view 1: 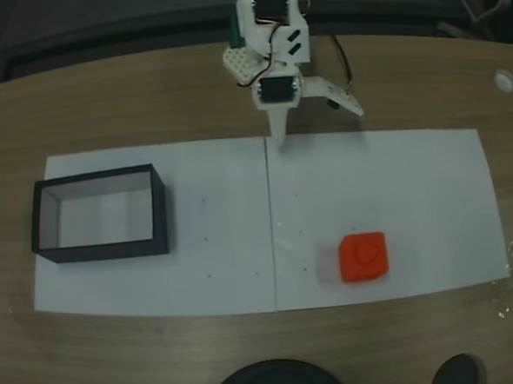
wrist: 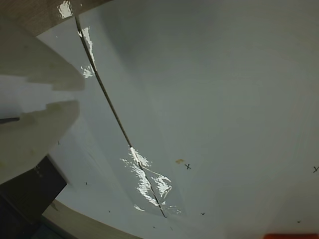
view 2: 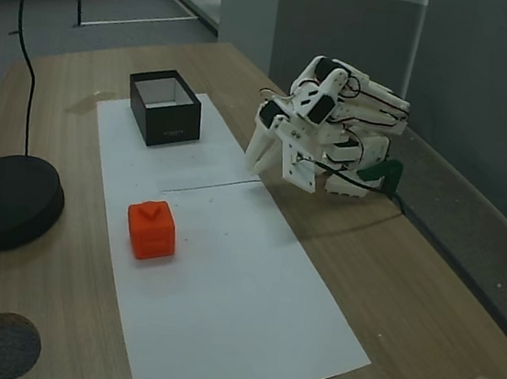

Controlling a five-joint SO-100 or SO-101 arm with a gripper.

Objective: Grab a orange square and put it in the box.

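Observation:
The orange square (view 1: 363, 257) lies on white paper right of the middle in a fixed view, and it rests alone on the sheet (view 2: 151, 230) in the other. In the wrist view just a sliver of the orange square (wrist: 291, 236) shows at the bottom edge. The box (view 1: 100, 250), black-walled and pale inside, stands at the left; in the other fixed view the box (view 2: 164, 125) is at the far end of the paper. My gripper (view 1: 320, 126) hovers open at the paper's far edge, well away from both, holding nothing. Two fingers show at the left of the wrist view.
Two white paper sheets (view 1: 414, 184) cover the wooden table. A black round lamp base (view 2: 2, 200) sits at the near side, beside a dark disc (view 2: 5, 344). A small white cap (view 1: 505, 80) lies near the table's corner. The folded arm (view 2: 336, 116) stands by the wall.

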